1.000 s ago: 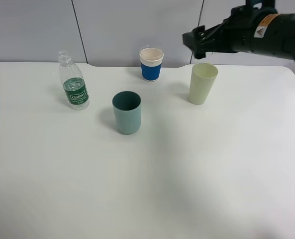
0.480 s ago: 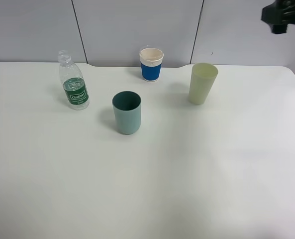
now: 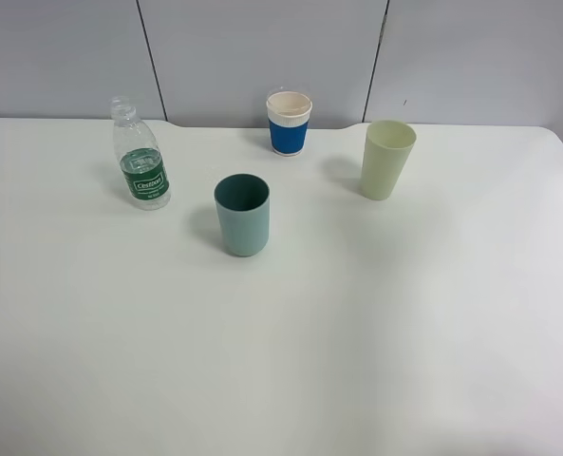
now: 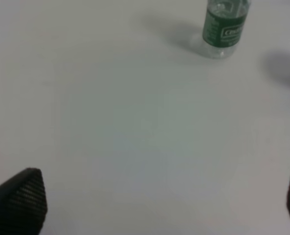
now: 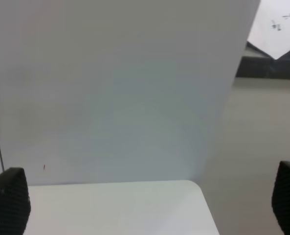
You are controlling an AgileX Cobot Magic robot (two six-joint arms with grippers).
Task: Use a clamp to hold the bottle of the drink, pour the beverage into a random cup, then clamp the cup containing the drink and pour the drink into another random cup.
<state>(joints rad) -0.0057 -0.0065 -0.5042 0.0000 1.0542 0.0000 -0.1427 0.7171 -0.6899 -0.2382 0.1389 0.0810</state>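
The small clear bottle [image 3: 140, 166] with a green label stands upright at the table's back left; the left wrist view also shows the bottle [image 4: 225, 27]. I cannot make out the beverage inside it. A teal cup [image 3: 242, 215] stands near the middle, its dark inside showing no clear liquid. The white cup with a blue band [image 3: 289, 123] is at the back centre. Neither arm appears in the exterior view. My left gripper [image 4: 157, 205] hovers open over bare table, well short of the bottle. My right gripper [image 5: 147, 205] is open, facing the wall beyond the table's corner.
A taller pale yellow-green tumbler [image 3: 387, 159] stands at the back right, to the right of the blue-banded cup. The white table [image 3: 357, 332] is bordered by a grey panelled wall [image 3: 262, 47] at the back.
The right arm, which reached over the yellow-green tumbler a second ago, has drawn back to the upper right and left the exterior view. The bottle and cups have not moved.
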